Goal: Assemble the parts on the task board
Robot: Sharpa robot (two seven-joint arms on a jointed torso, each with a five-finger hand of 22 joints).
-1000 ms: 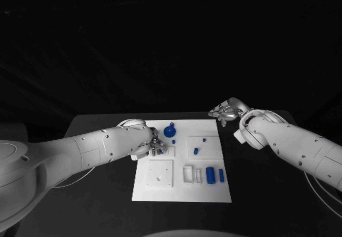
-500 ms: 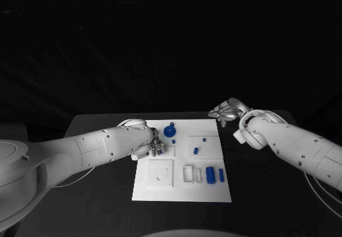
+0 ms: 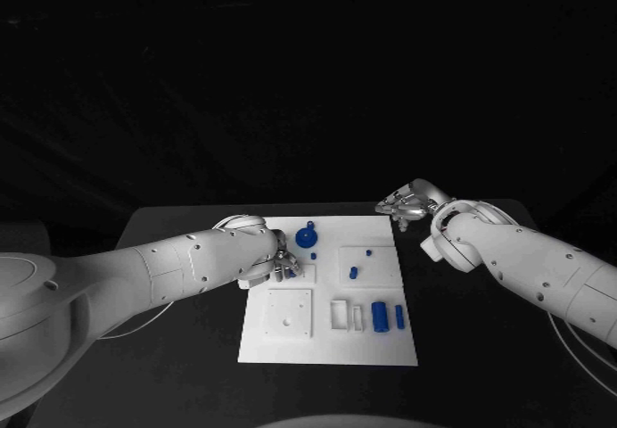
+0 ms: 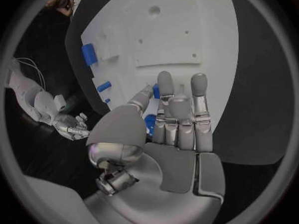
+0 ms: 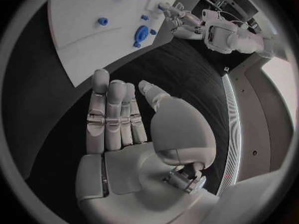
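The white task board [image 3: 328, 349] lies in the middle of the black table. A round blue part [image 3: 308, 237] sits near its far edge, with small blue pegs [image 3: 368, 253] to the right and two blue cylinders [image 3: 381, 316] in the near right area. My left hand [image 3: 275, 263] hovers at the board's left edge beside the round part. In the left wrist view its fingers [image 4: 179, 115] bend above the board [image 4: 181, 30], thumb and forefinger closed about a small blue part; another shows under them. My right hand [image 3: 409, 204] is off the board's far right corner, its fingers [image 5: 115, 114] straight and empty.
White raised blocks and recesses [image 3: 290, 314] take up the board's near left part. Black table surface [image 3: 489, 357] runs to the right of the board. In the right wrist view the board [image 5: 74, 15] with its round blue part [image 5: 141, 34] lies beyond the fingertips.
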